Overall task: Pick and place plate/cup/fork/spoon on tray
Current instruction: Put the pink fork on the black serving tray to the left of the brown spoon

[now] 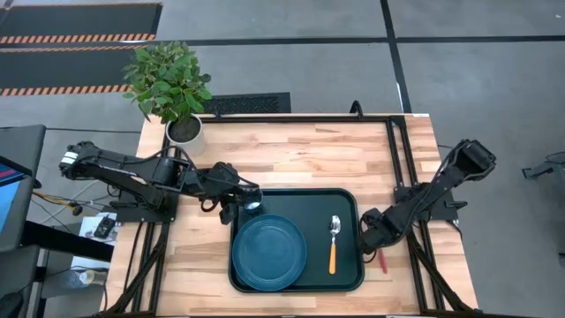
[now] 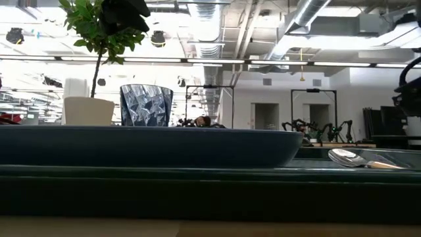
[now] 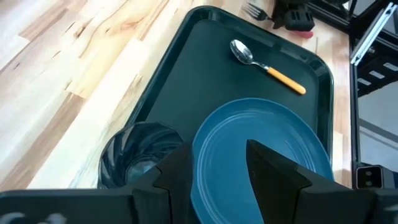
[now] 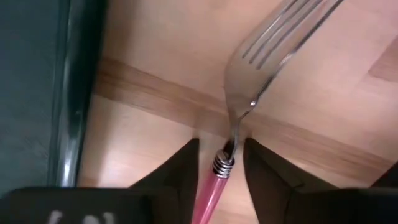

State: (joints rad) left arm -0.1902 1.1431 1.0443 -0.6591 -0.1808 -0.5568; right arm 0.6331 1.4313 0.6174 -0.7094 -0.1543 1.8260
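Observation:
The dark green tray (image 1: 296,196) lies mid-table. On it are the blue plate (image 1: 269,252), the orange-handled spoon (image 1: 334,243) and, upright in its far left corner, the dark cup (image 1: 253,205). My left gripper (image 3: 217,168) is open over the plate's rim, and the cup (image 3: 140,155) stands just outside one finger. The red-handled fork (image 4: 249,93) lies on the wood to the right of the tray. My right gripper (image 4: 221,155) is open and low over the fork. Its fingers stand on either side of the handle's metal collar (image 4: 222,165).
A white pot with a green plant (image 1: 184,128) stands at the table's far left corner, close behind my left arm. The fork's red handle end (image 1: 382,261) sticks out toward the near edge. Bare wood lies to the left of and beyond the tray.

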